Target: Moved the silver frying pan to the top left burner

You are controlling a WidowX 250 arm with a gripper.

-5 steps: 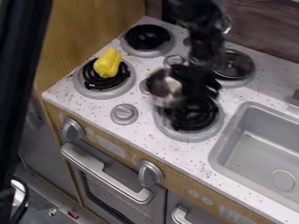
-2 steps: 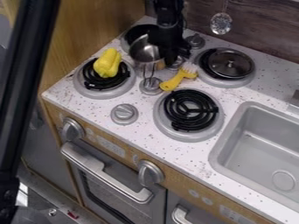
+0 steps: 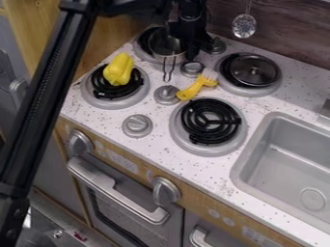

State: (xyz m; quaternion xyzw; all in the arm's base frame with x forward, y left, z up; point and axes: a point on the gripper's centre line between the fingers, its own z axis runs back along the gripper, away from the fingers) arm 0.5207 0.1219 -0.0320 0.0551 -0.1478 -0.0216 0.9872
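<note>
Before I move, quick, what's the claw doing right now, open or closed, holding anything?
Claw: right by the silver pan at the top left burner; open, closed or holding can't be told.

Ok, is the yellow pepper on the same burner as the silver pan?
No, the yellow pepper sits on the front left burner, while the silver pan is at the back left one.

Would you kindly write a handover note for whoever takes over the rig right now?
Black tool: right beside the silver frying pan; grip unclear.
Pan: over the black-coiled top left burner, off-centre, wire handle toward the front.
Done: pan is at its target burner; full seating can't be confirmed.
Left: probably centre it, check it rests flat, then withdraw.
</note>
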